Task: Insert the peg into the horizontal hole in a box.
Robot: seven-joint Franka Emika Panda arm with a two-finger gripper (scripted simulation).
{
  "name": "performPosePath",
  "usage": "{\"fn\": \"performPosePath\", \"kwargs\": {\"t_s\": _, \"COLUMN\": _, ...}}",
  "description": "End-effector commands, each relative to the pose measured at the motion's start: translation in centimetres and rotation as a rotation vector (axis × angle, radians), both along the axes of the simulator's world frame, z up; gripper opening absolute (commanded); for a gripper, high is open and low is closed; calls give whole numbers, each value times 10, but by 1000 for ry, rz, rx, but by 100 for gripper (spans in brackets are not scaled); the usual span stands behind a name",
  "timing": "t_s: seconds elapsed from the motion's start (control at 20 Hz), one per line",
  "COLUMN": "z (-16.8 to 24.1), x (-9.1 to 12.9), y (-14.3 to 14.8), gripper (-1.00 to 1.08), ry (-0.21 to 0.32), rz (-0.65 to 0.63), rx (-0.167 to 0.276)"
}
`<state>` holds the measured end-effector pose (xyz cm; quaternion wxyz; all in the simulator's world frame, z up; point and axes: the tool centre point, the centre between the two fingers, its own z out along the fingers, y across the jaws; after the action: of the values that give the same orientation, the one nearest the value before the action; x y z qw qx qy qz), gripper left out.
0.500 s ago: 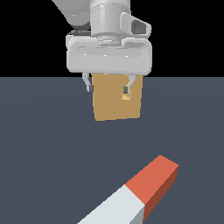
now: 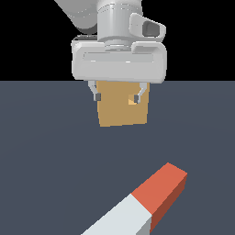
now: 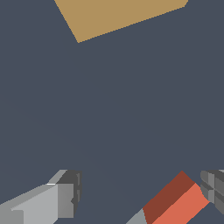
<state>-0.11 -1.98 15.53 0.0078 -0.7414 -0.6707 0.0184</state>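
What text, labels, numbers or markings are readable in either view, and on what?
None: no words, labels, brands, numbers or signs appear in either view.
The box has plain tan faces.
The peg shows only its red-orange and pale halves, no print.
The gripper and its white housing carry no visible lettering or logo.
The dark floor is unmarked.

Exterior cam: low, close, facing the gripper [image 2: 117, 97] head-on. Wrist cam: looks down past fingers [image 3: 65, 194]. Shared: box [image 2: 122, 108], peg [image 2: 151, 195] red end, floor [image 2: 46, 137].
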Motion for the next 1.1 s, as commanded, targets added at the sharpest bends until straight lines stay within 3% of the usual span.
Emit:
{"fn": "performPosePath", "kwargs": {"t_s": 0.0, "z": -7, "x": 5, "y": -14, "gripper": 100, "ry": -2, "rz": -57, "rx": -1}}
{"fn": "performPosePath", "kwargs": {"t_s": 0.35, "z": -36, "x": 17, "y": -82, "gripper": 100, "ry": -17, "rz": -326, "rx": -3}}
{"fn": "performPosePath", "kwargs": {"t_s": 0.65, "z": -64, "x": 12, "y": -147, "gripper": 100, "ry": -31, "rz": -578, "rx": -4}}
{"fn": "performPosePath", "kwargs": {"t_s": 1.05, "z": -84, "x": -4, "y": -193, "gripper": 100, "ry": -40, "rz": -767, "rx": -3}}
